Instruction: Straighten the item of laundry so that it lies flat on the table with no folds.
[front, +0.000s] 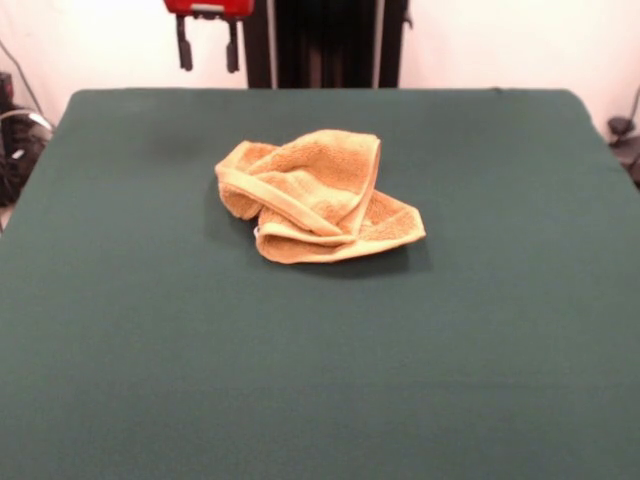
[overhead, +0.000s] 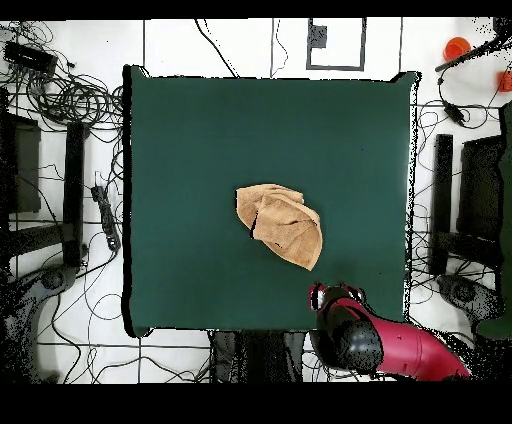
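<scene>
The golden-orange towel (front: 315, 195) lies crumpled and folded over itself near the middle of the dark green table (front: 320, 380). A paler band runs along its folded edges. In the overhead view the towel (overhead: 280, 225) sits a little right of the table's (overhead: 190, 150) centre. My gripper (front: 208, 50) hangs high above the table's far edge, to the left of the pedestal, well away from the towel. Its two black fingers stand apart with nothing between them. In the overhead view the gripper (overhead: 330, 297) is at the table's bottom edge, below the towel.
The black pedestal (front: 325, 40) stands behind the table's far edge. Cables (overhead: 70, 100) and dark equipment (overhead: 455, 200) lie on the floor around the table. A small orange object (overhead: 458, 47) sits on the floor at the top right.
</scene>
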